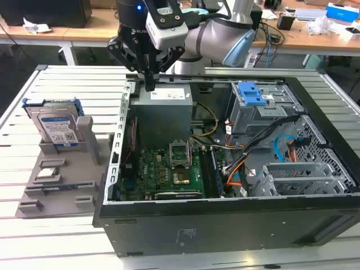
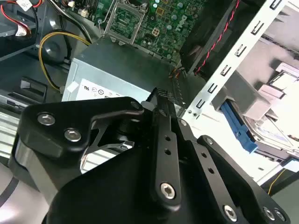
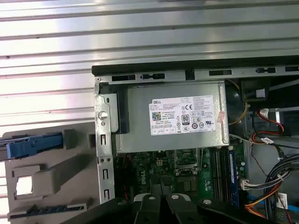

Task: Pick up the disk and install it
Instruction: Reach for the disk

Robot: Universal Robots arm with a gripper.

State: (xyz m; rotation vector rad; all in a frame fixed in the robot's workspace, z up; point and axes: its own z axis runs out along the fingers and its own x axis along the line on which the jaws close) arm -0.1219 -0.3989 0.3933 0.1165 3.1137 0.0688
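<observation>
The gripper [image 1: 149, 84] hangs over the far corner of the open computer case [image 1: 225, 225] on the exterior view's left, close above the edge of the power supply [image 1: 163, 97]. Its fingers seem pressed together with nothing between them, though the tips look small from that camera. The disk [image 1: 56, 126] stands upright in a grey holder [image 1: 62, 180] on the slatted table [image 1: 73, 84], to the exterior view's left of the case and well apart from the gripper.
</observation>
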